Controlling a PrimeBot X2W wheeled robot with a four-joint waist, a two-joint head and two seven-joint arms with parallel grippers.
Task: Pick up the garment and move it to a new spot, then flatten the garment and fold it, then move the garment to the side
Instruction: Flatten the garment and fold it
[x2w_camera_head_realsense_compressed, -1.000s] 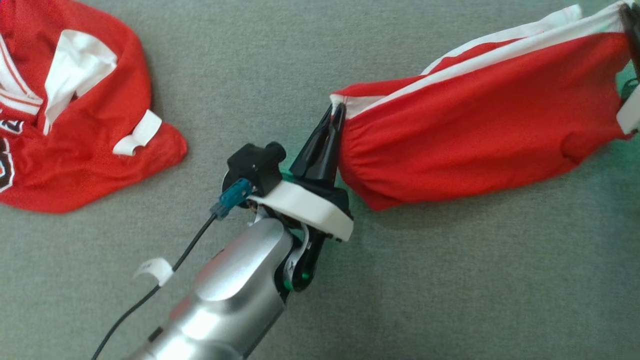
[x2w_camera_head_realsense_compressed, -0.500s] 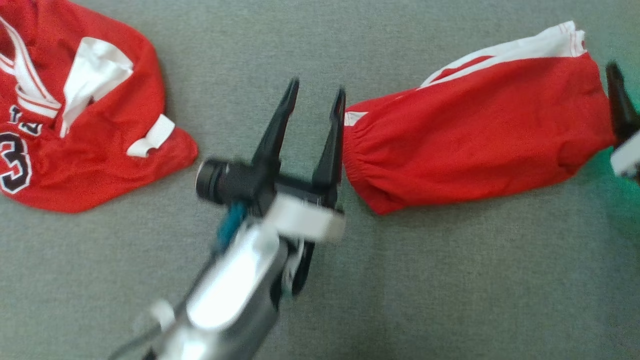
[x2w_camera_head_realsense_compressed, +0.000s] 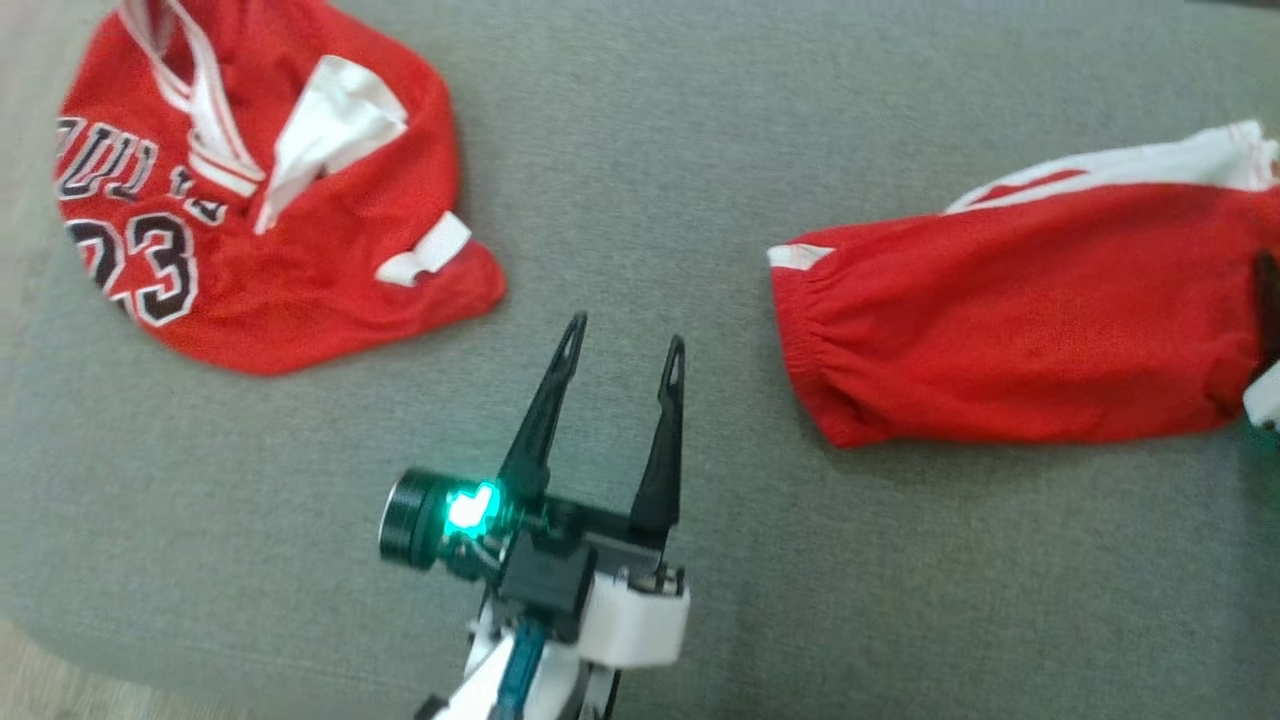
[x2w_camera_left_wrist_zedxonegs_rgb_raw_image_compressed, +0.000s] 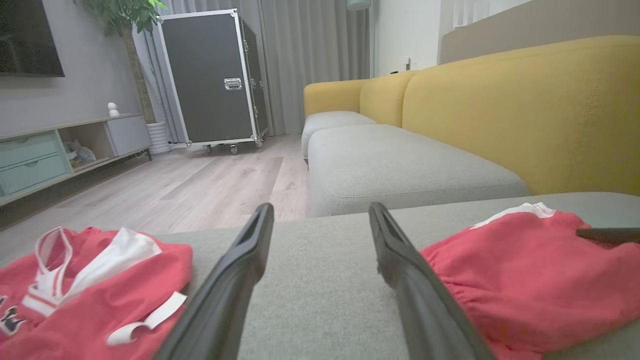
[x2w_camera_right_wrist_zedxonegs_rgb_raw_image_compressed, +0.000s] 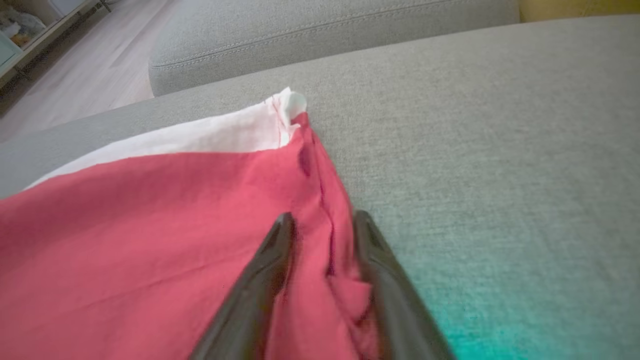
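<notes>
The garment, red shorts (x2w_camera_head_realsense_compressed: 1020, 340) with a white side stripe, lies folded and flat on the grey cushion (x2w_camera_head_realsense_compressed: 700, 150) at the right, its elastic waistband toward the middle. My left gripper (x2w_camera_head_realsense_compressed: 627, 332) stands open left of the waistband, clear of it, nothing between its fingers (x2w_camera_left_wrist_zedxonegs_rgb_raw_image_compressed: 240, 270). My right gripper (x2w_camera_head_realsense_compressed: 1268, 275) sits at the shorts' right hem. In the right wrist view its fingers (x2w_camera_right_wrist_zedxonegs_rgb_raw_image_compressed: 270, 260) are apart, with the red hem (x2w_camera_right_wrist_zedxonegs_rgb_raw_image_compressed: 325, 220) lying between them. The shorts (x2w_camera_left_wrist_zedxonegs_rgb_raw_image_compressed: 520, 280) also lie right of my left fingers in the left wrist view.
A crumpled red jersey (x2w_camera_head_realsense_compressed: 260, 220) with white trim and the number 23 lies at the cushion's far left. The cushion's front edge (x2w_camera_head_realsense_compressed: 60, 640) runs along the lower left, with wooden floor below. A yellow sofa back (x2w_camera_left_wrist_zedxonegs_rgb_raw_image_compressed: 525, 110) rises behind.
My left gripper has let go of the waistband corner, opened and drawn back from the shorts. The right gripper has released the hem. The shorts have settled flat. The camera has shifted.
</notes>
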